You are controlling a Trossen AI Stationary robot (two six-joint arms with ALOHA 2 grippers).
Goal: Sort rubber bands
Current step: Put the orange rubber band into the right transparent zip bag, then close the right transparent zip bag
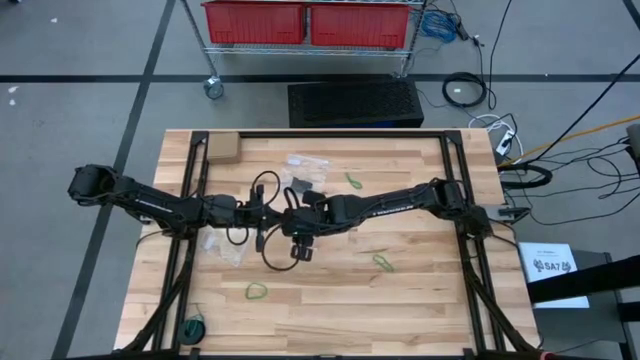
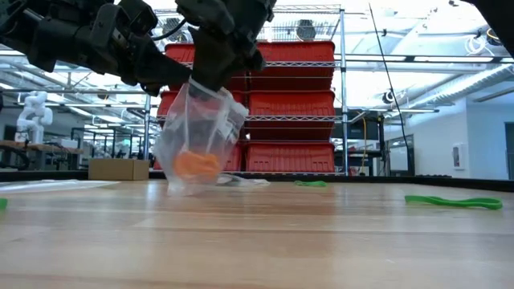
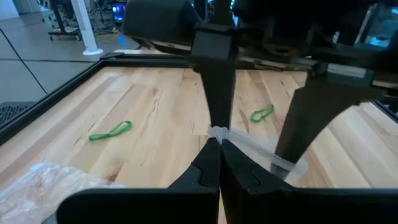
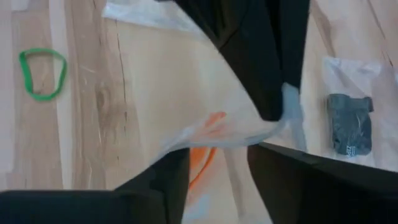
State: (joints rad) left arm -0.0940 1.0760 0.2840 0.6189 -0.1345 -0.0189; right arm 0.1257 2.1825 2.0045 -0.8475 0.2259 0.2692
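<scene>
Bag (image 2: 197,136) with orange bands hangs pinched shut-tight by left gripper (image 3: 214,144); right gripper (image 1: 301,245), fingers spread, sits right beside its mouth.

Two dark, jointed arms (image 1: 150,200), matte black casings; loose black cables (image 1: 262,225) looping at wrists; flat, tapering black fingers (image 3: 214,168).

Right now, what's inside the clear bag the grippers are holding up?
Orange-red rubber bands sit bunched at the bottom of the clear bag. The left gripper pinches the bag's top edge, with the right gripper there too. The crumpled plastic hides their count.
</scene>
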